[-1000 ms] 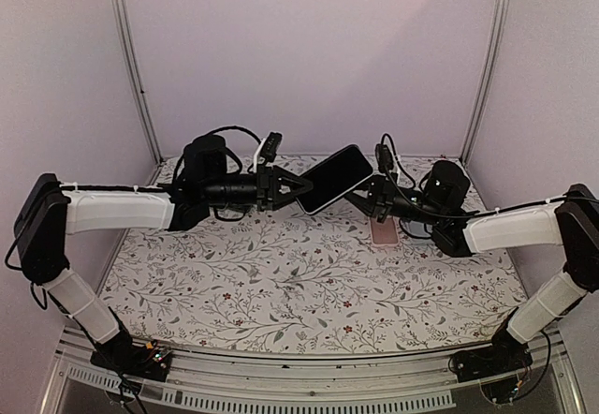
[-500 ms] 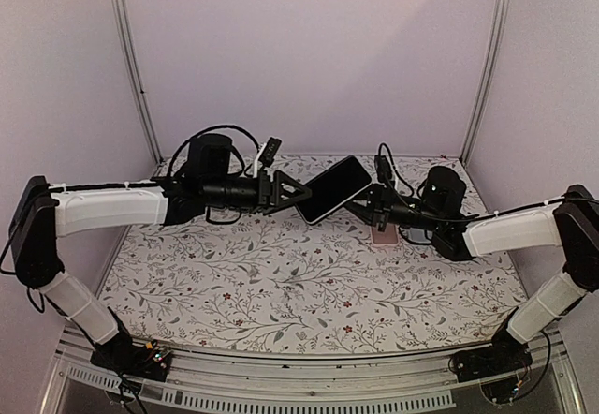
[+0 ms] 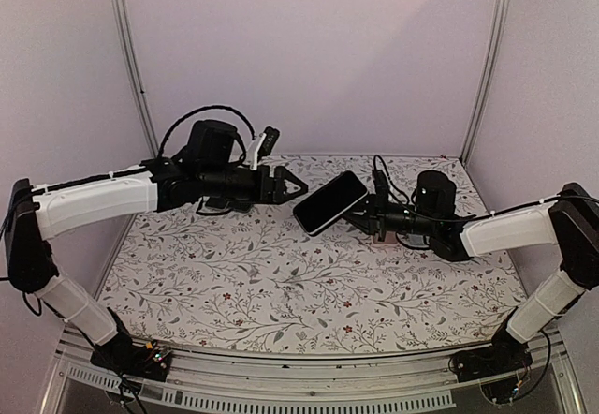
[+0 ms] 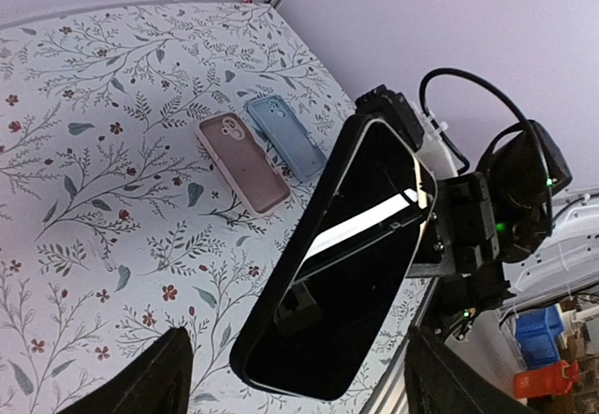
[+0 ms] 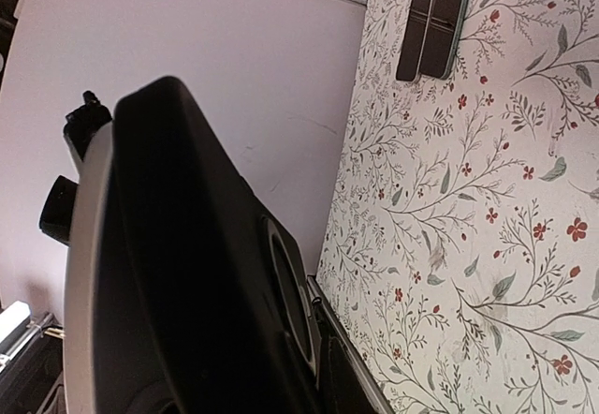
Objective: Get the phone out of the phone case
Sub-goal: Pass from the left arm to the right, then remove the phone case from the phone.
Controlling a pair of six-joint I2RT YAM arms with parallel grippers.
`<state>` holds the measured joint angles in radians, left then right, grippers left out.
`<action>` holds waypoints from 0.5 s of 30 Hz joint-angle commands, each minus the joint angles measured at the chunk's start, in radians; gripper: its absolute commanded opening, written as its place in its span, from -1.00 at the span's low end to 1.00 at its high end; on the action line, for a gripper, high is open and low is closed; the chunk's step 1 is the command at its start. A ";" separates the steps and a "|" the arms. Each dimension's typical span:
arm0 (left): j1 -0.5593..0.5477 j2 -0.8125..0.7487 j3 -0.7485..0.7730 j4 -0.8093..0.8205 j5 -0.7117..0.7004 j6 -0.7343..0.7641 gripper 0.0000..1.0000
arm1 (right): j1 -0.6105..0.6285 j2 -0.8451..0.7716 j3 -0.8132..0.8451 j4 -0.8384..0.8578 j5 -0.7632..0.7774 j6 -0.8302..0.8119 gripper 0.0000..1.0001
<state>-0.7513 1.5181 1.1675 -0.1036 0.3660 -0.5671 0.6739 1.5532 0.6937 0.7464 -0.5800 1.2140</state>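
1. The right gripper (image 3: 360, 214) is clamping the phone (image 3: 328, 202) by the end nearest its own arm. It is holding the phone tilted in the air above the table (image 3: 234, 283).
2. The left gripper (image 3: 299, 188) is standing wide open just beside the phone's far end, gripping nothing and not touching it.
3. The dark phone case (image 5: 206, 245) is looking fully seated on the phone's back, so I am judging separation as not yet done.
4. A pink case (image 4: 241, 163) and a blue case (image 4: 285, 138) are lying empty side by side on the table.
5. Remaining: the left gripper is needing a hold on a case edge to peel it off.
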 commanded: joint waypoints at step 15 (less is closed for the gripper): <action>-0.270 0.256 0.398 -0.472 -0.559 0.301 0.88 | 0.027 0.038 0.136 -0.099 0.010 -0.010 -1.00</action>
<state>-0.9928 1.7290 1.5082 -0.4595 -0.0528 -0.3241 0.6834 1.5764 0.7807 0.6033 -0.5732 1.2114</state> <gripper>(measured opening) 0.936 0.096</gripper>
